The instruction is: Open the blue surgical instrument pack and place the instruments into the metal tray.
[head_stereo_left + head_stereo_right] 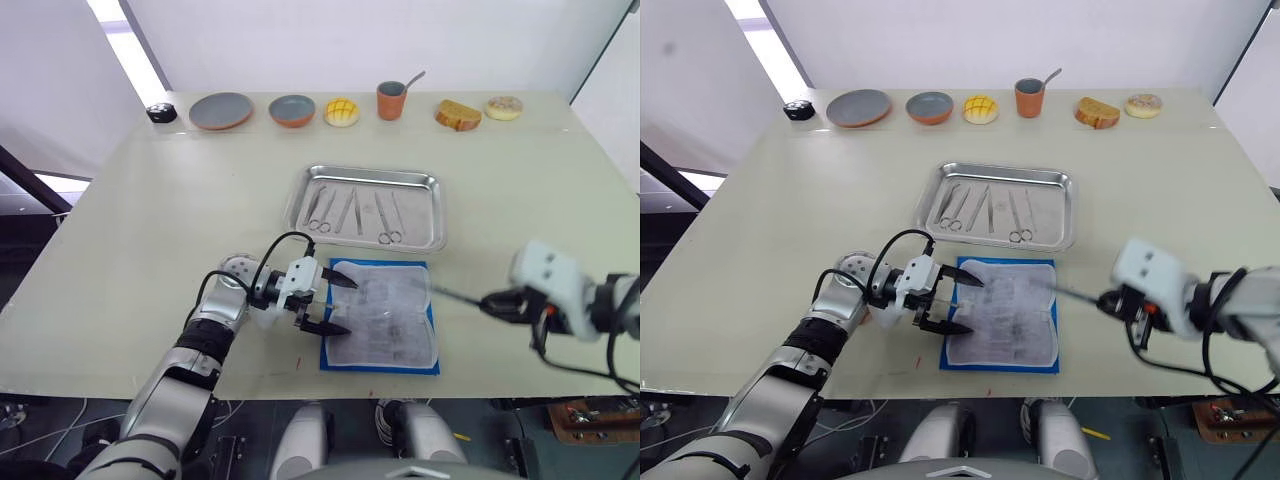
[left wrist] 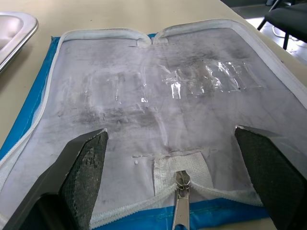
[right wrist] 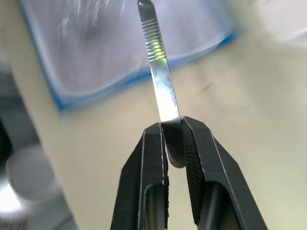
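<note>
The left gripper (image 1: 336,300) has its jaws spread wide and grasps nothing; its two black fingers (image 2: 84,172) rest low over the near-left edge of the pack (image 1: 383,316), one on each side of the zipper pull (image 2: 181,211). The right gripper (image 3: 173,139) has its jaws clenched on one slim flat instrument (image 3: 160,72), pinched at one end so that the ridged handle sticks out ahead of the fingertips. In the head views that tool (image 1: 455,294) points toward the pack's right edge, with the right gripper held above the table (image 1: 150,230) to the right of the pack.

The pack lies open and flat on the table near the front edge, its pale lining (image 2: 158,105) facing up and blue showing around the border. No tools can be made out in its clear pockets.

The tray (image 1: 366,207) sits just behind the pack, a little apart from it. Six tools (image 1: 352,212) lie side by side in it, including two scissors with ring handles.

Along the far edge of the table stand a plate, a bowl, a bun (image 1: 342,111), a cup (image 1: 391,100) with a spoon, and two pieces of bread (image 1: 458,115).
</note>
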Controlling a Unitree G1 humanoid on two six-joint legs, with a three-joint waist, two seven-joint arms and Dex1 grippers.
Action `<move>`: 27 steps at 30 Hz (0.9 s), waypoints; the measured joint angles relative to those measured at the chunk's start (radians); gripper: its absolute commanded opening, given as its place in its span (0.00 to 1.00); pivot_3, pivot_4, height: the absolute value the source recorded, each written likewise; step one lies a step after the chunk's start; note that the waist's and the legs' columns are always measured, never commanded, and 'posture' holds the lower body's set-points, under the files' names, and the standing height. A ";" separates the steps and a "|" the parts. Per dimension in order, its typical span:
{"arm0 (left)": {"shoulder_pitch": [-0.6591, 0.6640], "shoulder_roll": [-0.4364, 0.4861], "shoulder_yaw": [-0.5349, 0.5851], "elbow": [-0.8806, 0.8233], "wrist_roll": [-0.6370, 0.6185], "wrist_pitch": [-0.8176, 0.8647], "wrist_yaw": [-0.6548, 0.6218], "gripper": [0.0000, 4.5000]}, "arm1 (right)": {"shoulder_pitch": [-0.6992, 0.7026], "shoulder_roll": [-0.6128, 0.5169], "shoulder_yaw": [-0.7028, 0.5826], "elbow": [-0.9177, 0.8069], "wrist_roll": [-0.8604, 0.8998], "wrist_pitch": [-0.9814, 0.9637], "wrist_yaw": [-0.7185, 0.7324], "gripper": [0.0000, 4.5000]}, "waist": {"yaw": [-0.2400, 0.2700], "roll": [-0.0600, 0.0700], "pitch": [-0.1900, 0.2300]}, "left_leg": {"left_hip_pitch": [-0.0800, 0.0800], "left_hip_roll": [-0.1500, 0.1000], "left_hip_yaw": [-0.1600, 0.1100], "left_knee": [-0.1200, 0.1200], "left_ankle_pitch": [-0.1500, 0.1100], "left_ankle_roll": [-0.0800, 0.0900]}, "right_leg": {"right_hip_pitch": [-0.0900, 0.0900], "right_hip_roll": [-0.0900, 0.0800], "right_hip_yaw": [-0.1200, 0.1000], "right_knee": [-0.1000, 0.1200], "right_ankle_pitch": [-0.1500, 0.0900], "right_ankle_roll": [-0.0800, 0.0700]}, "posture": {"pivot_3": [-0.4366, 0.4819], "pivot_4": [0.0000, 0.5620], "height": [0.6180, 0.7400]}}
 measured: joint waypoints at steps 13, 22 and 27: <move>0.008 -0.005 0.004 -0.024 0.003 0.018 0.014 1.00 | -0.459 0.669 0.113 0.283 -0.127 0.355 -0.591 0.01 | -0.001 0.005 -0.002 | -0.003 -0.002 0.000 -0.001 0.000 0.000 | -0.003 -0.001 0.002 0.000 0.000 0.000 | 0.48 0.27 1.00; 0.032 0.008 0.014 -0.055 0.003 0.034 0.030 1.00 | -0.514 0.868 0.167 0.690 -0.304 0.134 -0.839 0.01 | -0.010 0.006 -0.002 | -0.001 -0.002 0.000 -0.001 0.000 0.000 | -0.003 -0.001 0.003 0.002 0.000 0.000 | 0.48 0.27 1.00; 0.035 0.008 0.015 -0.056 0.003 0.031 0.033 1.00 | -0.535 0.888 0.185 0.778 -0.321 0.065 -0.856 0.01 | -0.010 0.006 -0.001 | -0.001 -0.002 0.000 -0.001 0.000 0.000 | -0.003 -0.001 0.002 0.002 0.000 0.000 | 0.48 0.27 1.00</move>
